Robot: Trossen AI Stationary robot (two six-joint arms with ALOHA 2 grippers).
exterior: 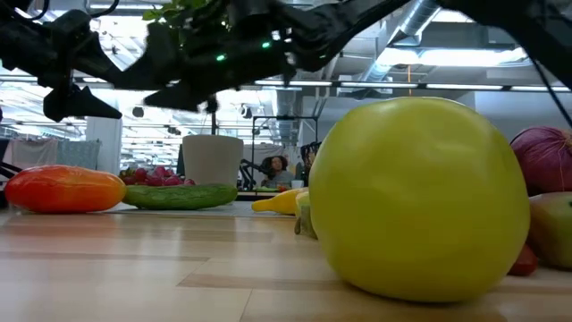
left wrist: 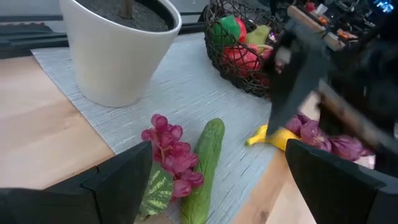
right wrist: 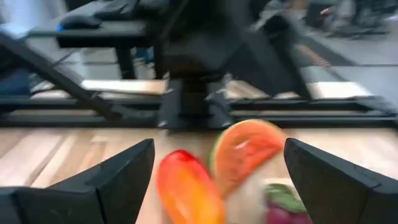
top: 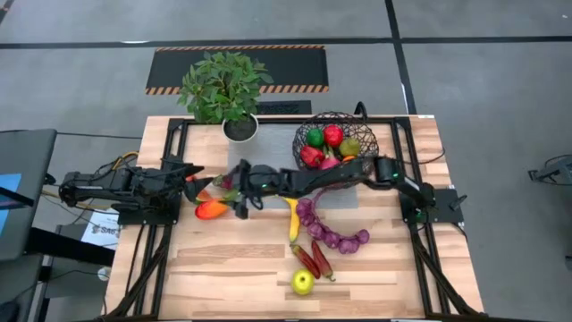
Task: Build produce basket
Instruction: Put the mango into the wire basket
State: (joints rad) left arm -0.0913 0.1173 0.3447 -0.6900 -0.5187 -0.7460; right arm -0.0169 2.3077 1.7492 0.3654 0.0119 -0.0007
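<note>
Step in hand, as I judge it: mid-fill, reaching for the next piece.

The basket (top: 336,143) sits at the back right of the worktop (top: 232,268), beside the potted plant (top: 225,89), already holding several pieces: one green, at least two red, one yellow-green; the exact number is hard to tell through the mesh.

The right gripper (top: 239,190) is stretched across to the left-centre cluster, jaws wide and holding nothing. Its wrist view looks down on the red-orange mango-like piece (right wrist: 186,186) and a cut orange-fleshed slice (right wrist: 245,149) between the fingers. The left gripper (top: 192,174) hangs just beside the same cluster, jaws also wide and empty, close to the right arm.

Loose on the worktop, counted:
- one cucumber (left wrist: 204,171)
- one small bunch of red grapes (left wrist: 169,155)
- one banana (top: 292,219)
- one string of purple bulbs (top: 335,233)
- two chillies (top: 313,261)
- one yellow-green apple (top: 303,283) at the front
- the mango-like piece and the slice

Next move, likely: the right arm lowers over one piece of the cluster, closes, then carries it back right to the basket. The two arms are near each other, so the left one should keep clear.
</note>
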